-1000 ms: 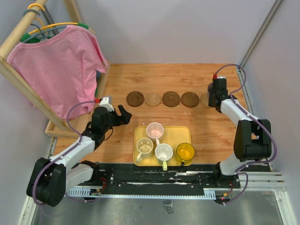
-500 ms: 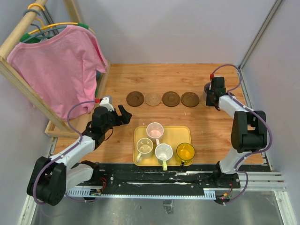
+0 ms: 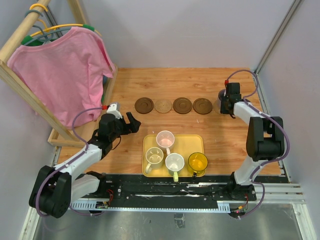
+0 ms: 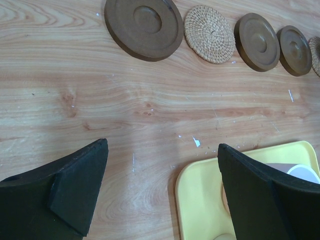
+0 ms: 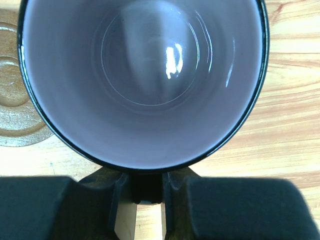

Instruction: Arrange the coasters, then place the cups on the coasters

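Right pincer (image 5: 146, 190) clamped on handle of grey-purple cup (image 5: 142, 75) — cup upright at right end of coaster row (image 3: 182, 105), just beside brown coaster (image 5: 14, 112). Left pincer (image 4: 162, 192) wide apart, empty, over bare tabletop (image 4: 150, 110) — near yellow tray (image 4: 200, 200). Tray holds four other cups (image 3: 174, 161).

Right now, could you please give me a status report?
Left hand open beside tray. Right hand shut on grey-purple cup at coaster row's right end. Four cups on tray. Nothing blocking.
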Available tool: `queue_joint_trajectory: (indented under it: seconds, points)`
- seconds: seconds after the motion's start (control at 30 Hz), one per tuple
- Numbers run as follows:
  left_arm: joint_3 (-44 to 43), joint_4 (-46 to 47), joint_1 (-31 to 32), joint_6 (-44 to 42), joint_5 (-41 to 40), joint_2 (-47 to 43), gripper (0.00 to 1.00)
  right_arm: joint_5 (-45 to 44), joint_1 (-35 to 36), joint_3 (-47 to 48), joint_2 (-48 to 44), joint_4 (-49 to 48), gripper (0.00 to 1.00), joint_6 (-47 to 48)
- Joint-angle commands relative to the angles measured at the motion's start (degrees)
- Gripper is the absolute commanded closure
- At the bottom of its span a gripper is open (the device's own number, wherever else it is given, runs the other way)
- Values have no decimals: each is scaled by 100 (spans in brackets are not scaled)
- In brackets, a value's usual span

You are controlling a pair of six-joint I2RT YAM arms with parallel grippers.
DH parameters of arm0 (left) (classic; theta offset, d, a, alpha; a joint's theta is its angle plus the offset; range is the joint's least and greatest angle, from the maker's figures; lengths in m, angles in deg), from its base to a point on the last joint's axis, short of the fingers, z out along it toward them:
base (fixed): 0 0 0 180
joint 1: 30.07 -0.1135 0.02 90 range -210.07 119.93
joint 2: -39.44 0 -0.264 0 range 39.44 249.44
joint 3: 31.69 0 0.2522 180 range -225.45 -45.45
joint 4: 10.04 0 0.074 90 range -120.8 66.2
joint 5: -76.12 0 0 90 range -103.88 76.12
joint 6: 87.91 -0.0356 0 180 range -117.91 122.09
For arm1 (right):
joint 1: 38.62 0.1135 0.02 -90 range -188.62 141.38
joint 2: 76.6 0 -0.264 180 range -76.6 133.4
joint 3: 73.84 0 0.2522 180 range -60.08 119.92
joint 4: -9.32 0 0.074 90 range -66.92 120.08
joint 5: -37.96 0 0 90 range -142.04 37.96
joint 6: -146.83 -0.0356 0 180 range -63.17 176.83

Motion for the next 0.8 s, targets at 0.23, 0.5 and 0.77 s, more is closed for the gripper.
queue_joint_trajectory:
  seconds: [0.23, 0.5, 0.77]
  points:
    - [-131, 141, 16, -3, 57, 72, 6, 69, -73, 108, 80, -328, 99, -83]
    - [-119, 135, 24, -17, 71, 90, 6, 79, -82, 20, 80, -337, 99, -144]
    - [-110, 119, 22, -35, 76, 92, 6, 78, -116, -60, 77, -334, 99, -225]
